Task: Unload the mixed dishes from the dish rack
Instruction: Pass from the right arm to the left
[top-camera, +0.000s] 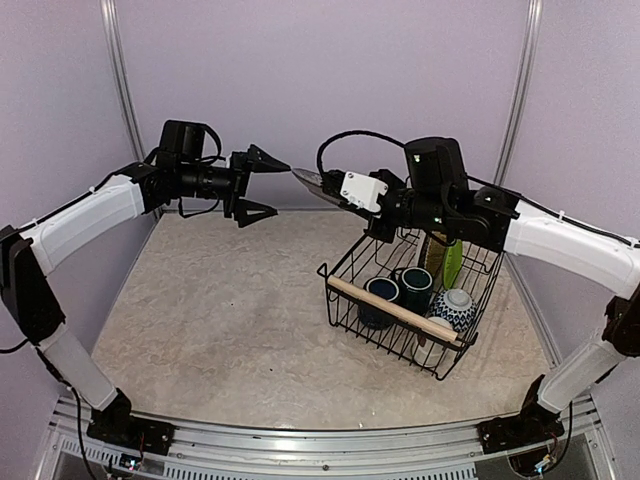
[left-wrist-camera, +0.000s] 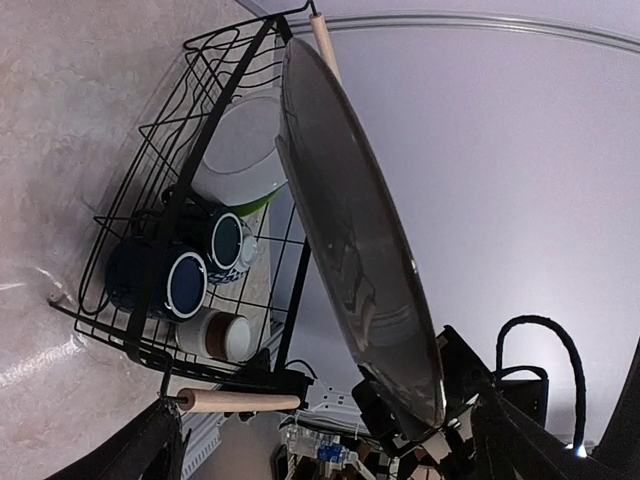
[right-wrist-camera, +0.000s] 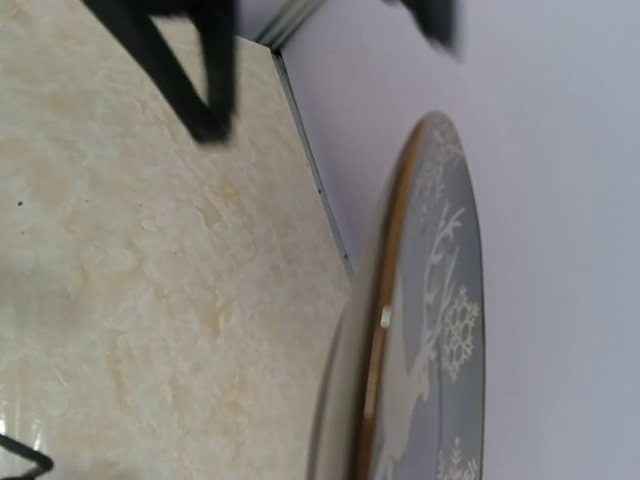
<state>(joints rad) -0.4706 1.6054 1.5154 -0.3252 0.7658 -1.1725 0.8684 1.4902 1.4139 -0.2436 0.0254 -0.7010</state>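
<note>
1. Right gripper (top-camera: 336, 191) is seen clamped on the rim of the gray deer-pattern plate (top-camera: 308, 181), its jaws closed tightly on the edge; the clamp is seen at the plate's lower end in the left wrist view.
2. The gray deer-pattern plate (left-wrist-camera: 360, 260) is held in the air, edge-on and tilted, above the worktop (top-camera: 230, 310) and to the left of the dish rack (top-camera: 345, 262). Its deer and snowflake pattern is shown in the right wrist view (right-wrist-camera: 440, 330).
3. Left gripper (top-camera: 280, 188) is held with its jaws spread wide and nothing between them. It is pointed at the free edge of the plate, which lies just beside its fingertips; whether contact is made cannot be told.
4. The dish rack is set on the right part of the worktop, with one wooden rod handle (top-camera: 390, 310) along its near side.
5. Two dark blue mugs (top-camera: 381, 293) (top-camera: 416, 284) are seen inside the rack, side by side, with the blue-white bowl (top-camera: 456, 308) just to their right.
6. The tan lattice plate (top-camera: 436, 250) and the lime green plate (top-camera: 453, 262) are stood on edge at the far side of the rack, close together.
</note>
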